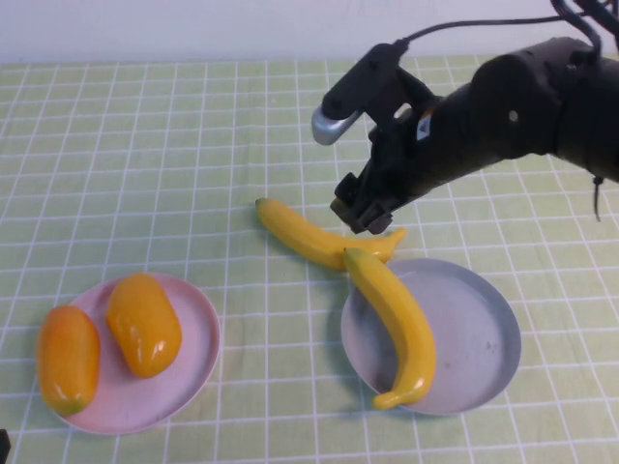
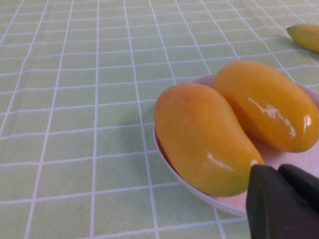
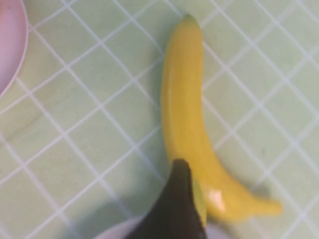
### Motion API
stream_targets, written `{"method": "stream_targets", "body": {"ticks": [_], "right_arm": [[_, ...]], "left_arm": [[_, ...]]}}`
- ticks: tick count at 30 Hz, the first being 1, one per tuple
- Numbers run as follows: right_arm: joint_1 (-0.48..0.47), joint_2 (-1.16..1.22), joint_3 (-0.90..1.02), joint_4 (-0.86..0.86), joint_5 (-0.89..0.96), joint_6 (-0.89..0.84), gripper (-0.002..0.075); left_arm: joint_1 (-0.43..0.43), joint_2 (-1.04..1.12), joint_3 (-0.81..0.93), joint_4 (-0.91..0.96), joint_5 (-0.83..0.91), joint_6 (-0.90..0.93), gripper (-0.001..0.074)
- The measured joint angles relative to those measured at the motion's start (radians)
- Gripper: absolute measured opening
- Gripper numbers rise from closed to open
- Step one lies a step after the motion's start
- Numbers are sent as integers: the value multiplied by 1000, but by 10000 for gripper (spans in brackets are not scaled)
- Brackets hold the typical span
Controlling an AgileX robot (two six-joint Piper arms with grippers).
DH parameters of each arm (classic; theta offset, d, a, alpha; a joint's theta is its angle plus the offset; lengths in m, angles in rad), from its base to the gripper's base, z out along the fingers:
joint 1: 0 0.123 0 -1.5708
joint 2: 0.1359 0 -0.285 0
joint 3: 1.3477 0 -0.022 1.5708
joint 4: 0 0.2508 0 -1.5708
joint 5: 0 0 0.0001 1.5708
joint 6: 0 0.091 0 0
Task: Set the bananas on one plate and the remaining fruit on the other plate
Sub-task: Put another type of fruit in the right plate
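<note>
One banana (image 1: 397,324) lies across the left rim of the grey-blue plate (image 1: 474,338). The second banana (image 1: 305,237) rests on the tablecloth, its stem end reaching that plate's rim. My right gripper (image 1: 366,215) hovers open just over that stem end, holding nothing. In the right wrist view one of its fingers (image 3: 177,209) shows beside the table banana (image 3: 184,114). Both mangoes (image 1: 68,358) (image 1: 143,324) sit on the pink plate (image 1: 198,372). My left gripper (image 2: 281,204) is shut and empty, low beside the nearer mango (image 2: 204,134).
A green checked cloth covers the table. The pink plate stands front left, the grey-blue plate front right, with a stretch of cloth between them. My right arm reaches in from the back right.
</note>
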Motion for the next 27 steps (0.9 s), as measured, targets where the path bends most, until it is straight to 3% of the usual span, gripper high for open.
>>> {"method": "stream_targets", "body": {"ticks": [7, 16, 27], "right_arm": [[0, 212, -186, 81, 24, -251, 570], [0, 437, -404, 108, 184, -315, 568], [0, 559, -513, 106, 199, -324, 526]], "left_arm": [[0, 0, 0, 0, 0, 0, -4], [0, 0, 0, 0, 0, 0, -4], [0, 0, 0, 0, 0, 0, -4]]}}
